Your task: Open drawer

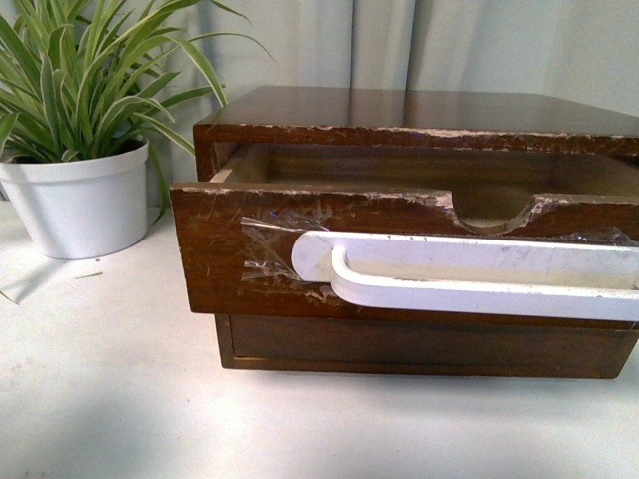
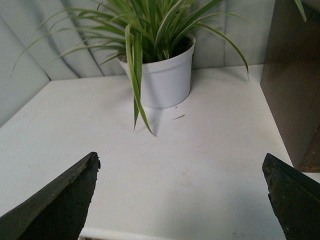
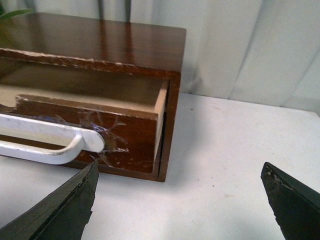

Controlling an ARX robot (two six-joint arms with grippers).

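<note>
The dark brown drawer (image 1: pixel 230 259) stands pulled partway out of the wooden cabinet (image 1: pixel 399 108), its scratched front carrying a long white handle (image 1: pixel 469 274) taped on and a half-round notch (image 1: pixel 494 212) in the chipped top edge. It also shows in the right wrist view (image 3: pixel 135 135) with the handle (image 3: pixel 45 140). My right gripper (image 3: pixel 180 200) is open and empty over the white table, just in front of the drawer's right corner. My left gripper (image 2: pixel 180 192) is open and empty, to the left of the cabinet. Neither arm shows in the front view.
A plain handle-less lower drawer (image 1: pixel 419 344) sits shut beneath. A spider plant in a white pot (image 1: pixel 80 200) stands left of the cabinet, also in the left wrist view (image 2: pixel 162 75). The cabinet's side (image 2: pixel 292 90) is at my left gripper's right. A grey curtain hangs behind.
</note>
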